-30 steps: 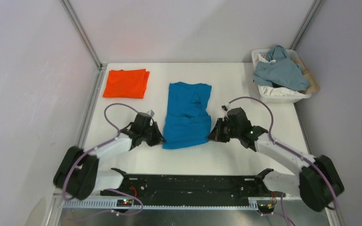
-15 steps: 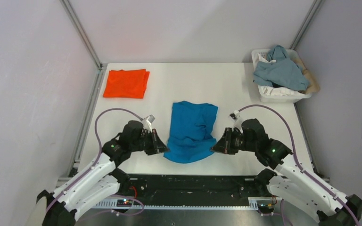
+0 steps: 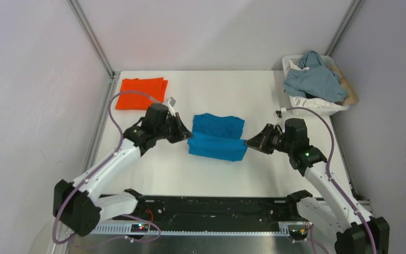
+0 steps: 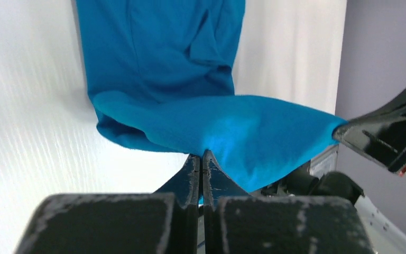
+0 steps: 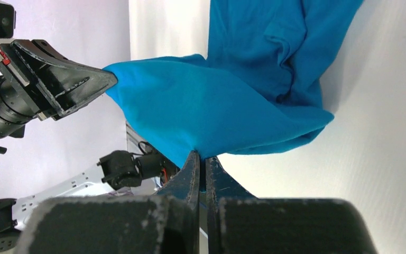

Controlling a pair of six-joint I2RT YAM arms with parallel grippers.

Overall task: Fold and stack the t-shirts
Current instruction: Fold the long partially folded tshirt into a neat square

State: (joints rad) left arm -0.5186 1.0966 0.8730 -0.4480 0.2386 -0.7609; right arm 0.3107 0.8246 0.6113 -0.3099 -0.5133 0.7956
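Observation:
The bright blue t-shirt (image 3: pixel 217 136) lies mid-table, its near half lifted and doubled back over the far half. My left gripper (image 3: pixel 186 136) is shut on its left near corner. My right gripper (image 3: pixel 248 142) is shut on its right near corner. In the left wrist view the blue t-shirt (image 4: pixel 190 95) stretches from my shut left gripper (image 4: pixel 201 156) to the right gripper (image 4: pixel 343 130). In the right wrist view the blue t-shirt (image 5: pixel 232 100) spans from my shut right gripper (image 5: pixel 201 156) to the left gripper (image 5: pixel 108 78). The orange t-shirt (image 3: pixel 141 93) lies folded at the far left.
A white basket (image 3: pixel 317 106) with grey-blue and tan clothes stands at the far right corner. Metal frame posts rise at both back corners. The black base rail (image 3: pixel 211 203) runs along the near edge.
Both grippers have carried the blue shirt's near edge up and away from the bases, folding it over the far half. The orange shirt has not moved.

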